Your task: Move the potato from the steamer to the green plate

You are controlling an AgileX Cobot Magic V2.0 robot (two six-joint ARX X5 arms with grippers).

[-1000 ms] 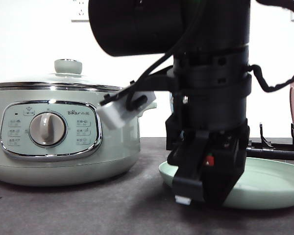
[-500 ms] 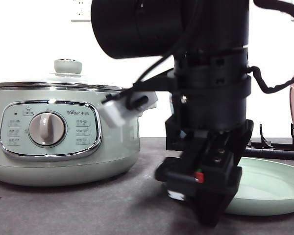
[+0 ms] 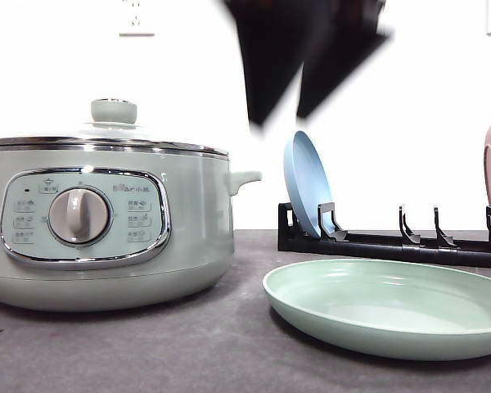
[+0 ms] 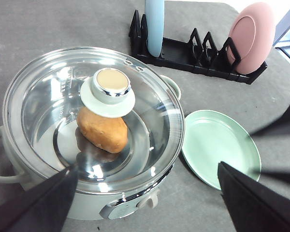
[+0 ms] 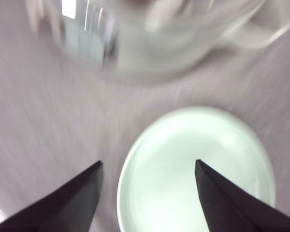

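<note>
— Starting with the largest: the steamer [image 3: 106, 225] is seen on the dark table [image 3: 188, 352], its glass lid [image 4: 94, 116] in place, green knob [image 4: 113, 90] on top. What has changed around it?

— A second ago the front view was blocked by the right arm, low in front of the green plate [image 3: 389, 315]; now it has been lifted away, and only blurred dark fingers are seen at the top of that view. The right gripper [image 5: 147, 193] is held spread and empty above the plate, as shown by the right wrist view.

— And the rack [image 3: 393, 241] behind?

— A blue plate [image 3: 305, 184] and a pink plate [image 4: 253, 36] are stood upright in it.

— The left gripper [image 4: 147, 193]?

— Held wide apart, nothing grasped, above the steamer.

— The potato [image 4: 102, 129]?

— It is seen through the glass, lying inside the steamer. Nothing has been transferred; the lid is judged to need removing first, and the lifted right arm leaves room for that.
</note>
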